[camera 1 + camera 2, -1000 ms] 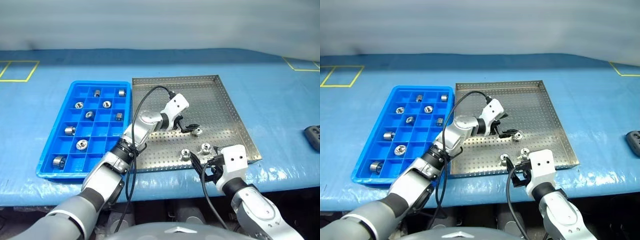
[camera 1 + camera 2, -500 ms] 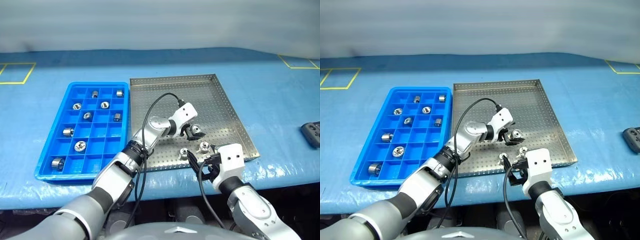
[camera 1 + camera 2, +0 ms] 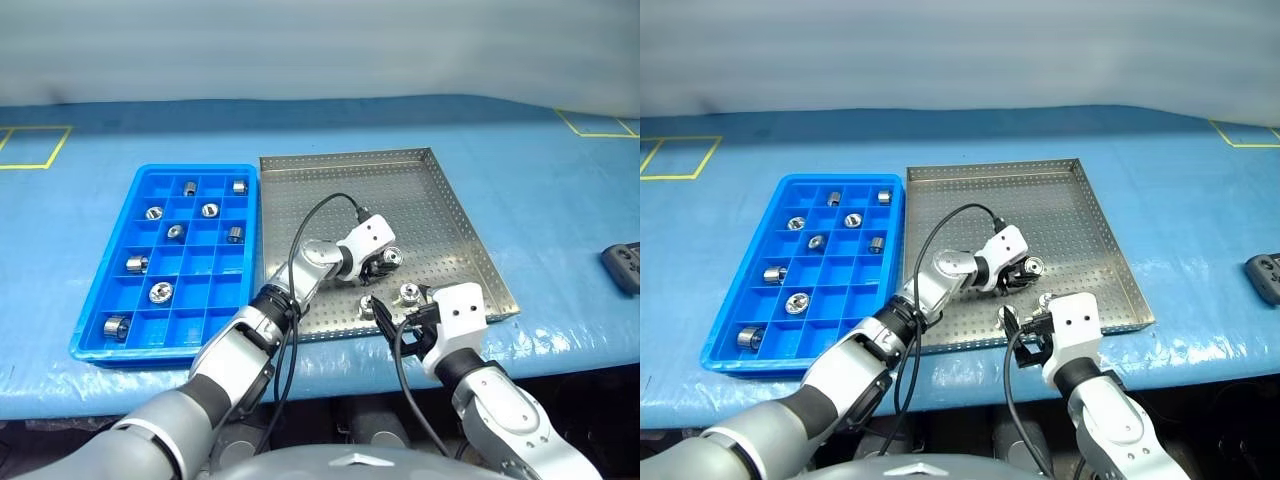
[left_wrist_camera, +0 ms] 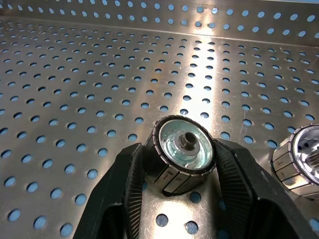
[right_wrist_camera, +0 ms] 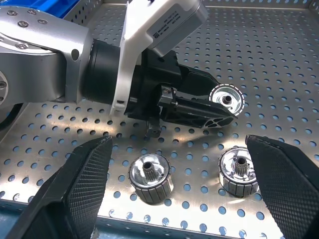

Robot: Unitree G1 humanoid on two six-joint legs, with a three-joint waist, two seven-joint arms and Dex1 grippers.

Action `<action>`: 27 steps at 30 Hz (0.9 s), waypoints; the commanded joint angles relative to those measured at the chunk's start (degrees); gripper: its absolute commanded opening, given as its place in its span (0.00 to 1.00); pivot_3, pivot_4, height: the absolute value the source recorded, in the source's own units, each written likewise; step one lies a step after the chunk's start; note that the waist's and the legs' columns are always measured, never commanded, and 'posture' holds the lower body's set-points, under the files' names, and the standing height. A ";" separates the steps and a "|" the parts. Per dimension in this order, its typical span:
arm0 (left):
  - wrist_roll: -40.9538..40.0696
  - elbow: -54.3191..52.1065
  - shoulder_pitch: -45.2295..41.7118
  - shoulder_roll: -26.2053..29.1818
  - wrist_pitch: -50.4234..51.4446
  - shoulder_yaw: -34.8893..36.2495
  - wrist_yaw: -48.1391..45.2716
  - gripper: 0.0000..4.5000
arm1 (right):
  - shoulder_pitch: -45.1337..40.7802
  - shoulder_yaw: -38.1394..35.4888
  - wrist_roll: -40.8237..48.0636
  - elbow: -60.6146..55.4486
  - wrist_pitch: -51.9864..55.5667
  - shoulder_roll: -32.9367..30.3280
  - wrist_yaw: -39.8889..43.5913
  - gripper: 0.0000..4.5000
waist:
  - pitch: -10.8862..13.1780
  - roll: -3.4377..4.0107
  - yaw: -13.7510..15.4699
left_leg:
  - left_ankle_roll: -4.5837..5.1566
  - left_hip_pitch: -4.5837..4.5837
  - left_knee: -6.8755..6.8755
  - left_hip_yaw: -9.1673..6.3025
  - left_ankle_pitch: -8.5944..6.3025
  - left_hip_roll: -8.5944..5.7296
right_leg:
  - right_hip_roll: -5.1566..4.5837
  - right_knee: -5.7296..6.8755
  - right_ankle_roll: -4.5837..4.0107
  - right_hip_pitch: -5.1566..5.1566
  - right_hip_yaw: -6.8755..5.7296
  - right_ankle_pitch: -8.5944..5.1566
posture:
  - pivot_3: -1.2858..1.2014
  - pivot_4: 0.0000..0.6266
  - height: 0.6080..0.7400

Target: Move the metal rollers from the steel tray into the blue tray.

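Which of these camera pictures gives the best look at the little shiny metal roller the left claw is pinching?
The left wrist view: the small ribbed silver metal roller sits close up between the left gripper's black fingers on the perforated steel tray. The right wrist view shows it side-on at the fingertips; the head views show a tiny glint.

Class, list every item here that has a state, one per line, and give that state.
left gripper: jaws shut on a roller
gripped roller: resting on the steel tray floor
right gripper: jaws open, holding nothing
two loose rollers: upright on the steel tray
blue tray: nine rollers in its compartments
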 commanded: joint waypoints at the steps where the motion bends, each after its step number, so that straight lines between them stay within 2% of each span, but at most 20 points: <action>1: -0.73 -0.80 -1.49 -2.67 -1.19 2.25 0.68 0.42 | -0.55 0.27 -0.23 -0.88 -1.34 0.34 0.33 1.00 | 0.00 0.00 0.00 | 0.00 0.00 0.01 0.00 0.00 0.00 | 0.00 0.00 0.01 0.00 0.01 0.01 | 0.45 0.24 1.00; 7: -5.74 -11.55 -1.39 -1.17 3.32 8.69 1.85 0.42 | -3.35 1.18 0.15 0.39 -1.09 0.04 1.53 1.00 | 0.01 -0.01 0.17 | 0.03 -0.02 0.04 -0.01 0.01 -0.01 | 0.00 0.02 0.06 -0.02 0.06 0.04 | 0.47 0.24 1.00; 11: -9.20 -24.53 0.09 1.52 12.32 13.55 4.51 0.42 | -7.25 1.97 0.53 1.75 -0.36 -0.60 3.11 1.00 | 0.00 0.00 0.27 | 0.05 0.01 0.04 -0.04 0.01 0.00 | 0.00 0.02 0.32 -0.02 0.15 0.21 | 0.49 0.24 1.00; 14: -11.56 -37.60 2.50 5.35 23.17 17.36 7.64 0.42 | -11.13 2.81 1.10 2.99 0.29 -1.52 4.99 1.00 | 0.00 0.01 0.45 | 0.05 0.08 0.00 -0.05 0.01 0.00 | 0.01 0.03 0.36 0.00 0.17 0.23 | 0.52 0.24 1.00; 18: -14.88 -53.18 6.90 10.12 32.69 22.06 10.63 0.42 | -16.15 4.31 1.86 5.20 0.90 -2.78 7.89 1.00 | 0.00 0.01 0.93 | 0.05 0.23 -0.06 -0.03 0.01 0.02 | 0.05 0.12 0.40 0.04 0.26 0.25 | 0.55 0.24 1.00; 24: -14.33 -69.35 15.43 20.35 39.35 25.50 13.27 0.42 | -22.79 6.64 3.00 9.30 1.28 -4.22 12.50 1.00 | 0.02 -0.03 4.24 | 0.04 0.39 -0.08 -0.01 0.02 0.01 | 0.04 0.20 0.37 0.14 0.27 0.24 | 0.58 0.24 1.00; 27: -14.25 -73.61 19.39 22.95 41.38 27.17 15.10 0.42 | -24.32 7.71 3.54 10.67 1.36 -4.93 14.43 1.00 | 0.02 -0.05 6.13 | 0.04 0.41 -0.06 -0.03 0.02 -0.04 | 0.00 0.17 0.30 0.20 0.23 0.20 | 0.60 0.24 1.00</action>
